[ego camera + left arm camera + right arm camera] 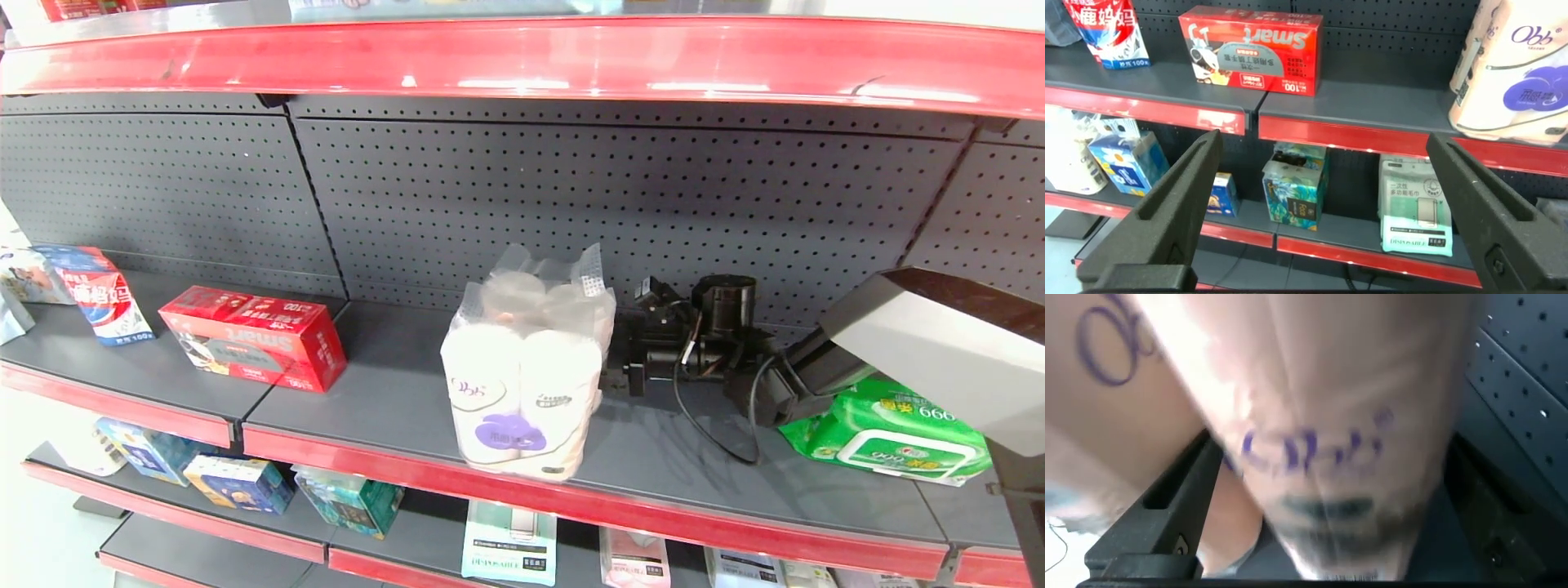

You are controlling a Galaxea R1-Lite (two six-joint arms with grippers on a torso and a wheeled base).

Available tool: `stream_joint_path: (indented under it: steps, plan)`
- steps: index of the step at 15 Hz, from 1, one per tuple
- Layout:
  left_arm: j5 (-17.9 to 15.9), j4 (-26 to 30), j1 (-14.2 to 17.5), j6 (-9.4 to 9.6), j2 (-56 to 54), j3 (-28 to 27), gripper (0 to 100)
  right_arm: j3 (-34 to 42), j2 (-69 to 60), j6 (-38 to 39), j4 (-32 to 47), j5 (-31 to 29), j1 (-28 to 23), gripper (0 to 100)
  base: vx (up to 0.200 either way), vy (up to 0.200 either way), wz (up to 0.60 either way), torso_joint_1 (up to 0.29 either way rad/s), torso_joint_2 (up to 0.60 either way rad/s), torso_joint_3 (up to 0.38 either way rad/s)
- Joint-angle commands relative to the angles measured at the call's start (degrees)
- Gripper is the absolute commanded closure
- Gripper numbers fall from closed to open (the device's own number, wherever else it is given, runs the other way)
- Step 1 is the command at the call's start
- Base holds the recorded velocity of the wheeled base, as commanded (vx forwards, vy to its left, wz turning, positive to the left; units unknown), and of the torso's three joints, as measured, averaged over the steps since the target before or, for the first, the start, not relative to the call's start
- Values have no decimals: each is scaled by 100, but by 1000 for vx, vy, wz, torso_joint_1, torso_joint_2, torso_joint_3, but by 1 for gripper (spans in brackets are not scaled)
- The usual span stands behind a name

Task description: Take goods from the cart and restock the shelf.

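Note:
A plastic-wrapped pack of toilet paper rolls [522, 384] stands upright near the front edge of the grey shelf [384, 400]. My right gripper [624, 359] is at the pack's right rear side, low over the shelf board. In the right wrist view the pack [1315, 416] sits very close between the widely spread fingers [1167, 523], so this gripper [1331, 457] is open around it. My left gripper [1323, 143] is open with nothing in it, in front of the shelf and a little above that board's level. The pack [1515, 73] shows there too.
A red box [253, 336] and a red-and-blue carton [102, 298] lie left of the pack. A green wet-wipe pack [890, 429] lies to its right, under my right arm. The pegboard back wall [571, 188] is close behind. Lower shelves hold several small boxes [1294, 184].

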Motion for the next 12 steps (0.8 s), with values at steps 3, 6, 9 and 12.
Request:
stream_joint_path:
  steps: [3,6,9,12]
  plan:
    - [1,-1,1,-4,4,-2,0,280,-323,-38,-6,0,-143,0,0,0,0,0,0,0]
    - [1,-1,1,4,4,-2,0,517,-419,-188,-6,0,-328,0,0,0,0,0,0,0]
    - [1,-1,1,-4,4,-2,0,948,-683,-205,-6,0,-618,0,0,0,0,0,0,0]
    - [1,-1,1,-4,4,-2,0,1282,-955,-205,-6,-9,-837,0,0,0,0,0,0,0]
